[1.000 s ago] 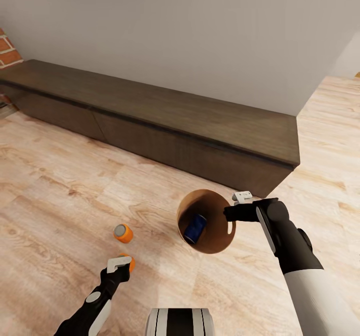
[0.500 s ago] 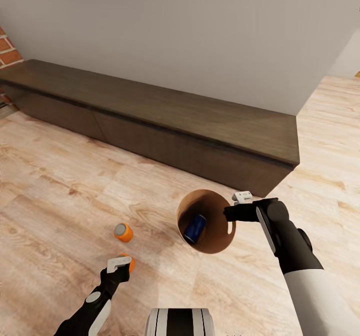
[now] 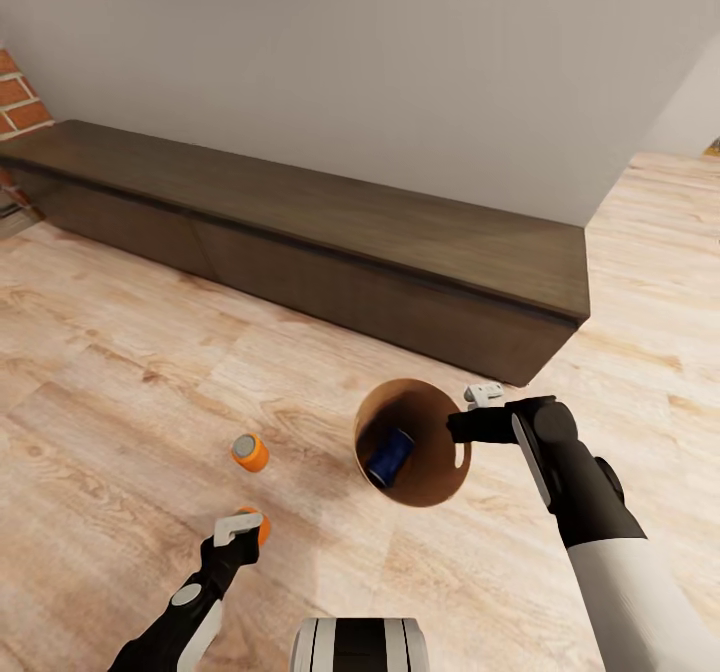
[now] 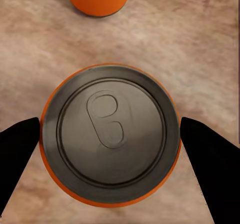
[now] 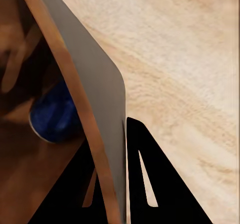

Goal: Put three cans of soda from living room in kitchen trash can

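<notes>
Right gripper (image 3: 468,425) clamped on rim of tash can (image 3: 432,472), wall pinched between fingers (image 5: 145,184); bin held tilted above light wood floor (image 3: 130,372), just in front of long dark bench (image 3: 300,242). Blue can (image 3: 389,456) lying inside bin. Left gripper (image 3: 240,537) low over floor, jaws closed on upright orange soda can (image 4: 110,136), pads touching its sides. 2nd orange can (image 3: 249,451) standing nearby on floor, betw. left gripper and bench. Brick (image 3: 18,102) at far left.
</notes>
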